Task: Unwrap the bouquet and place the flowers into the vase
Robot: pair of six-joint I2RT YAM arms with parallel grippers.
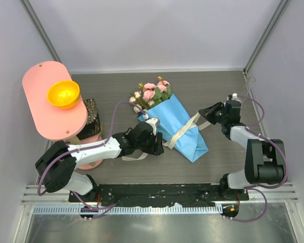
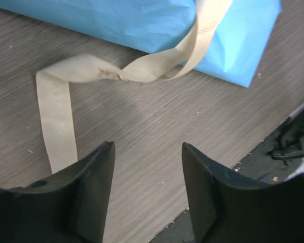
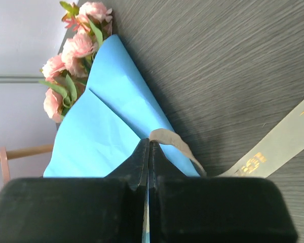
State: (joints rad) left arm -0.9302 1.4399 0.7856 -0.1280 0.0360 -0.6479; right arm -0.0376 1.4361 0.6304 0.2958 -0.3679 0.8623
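The bouquet (image 1: 185, 132) lies flat in the mid of the top view, on the gray table (image 1: 218, 86). Its pink flowers (image 1: 153, 91) point to the upper mid. The tip of the blue paper (image 3: 116, 116) points lower right. A cream ribbon (image 1: 181, 135) goes across the paper w/ loose ends on both sides.

L gripper (image 2: 147, 149) is just left of the paper. Its fingers are about half open w/ nothing in them. One ribbon end lies by its left finger.

R gripper (image 3: 148, 147) is right of the bouquet, fingers shut tight. A ribbon loop touches the tips; can't tell if it's pinched.

Orange bowl (image 1: 64, 93) sits on a pink board (image 1: 45, 119), upper left.
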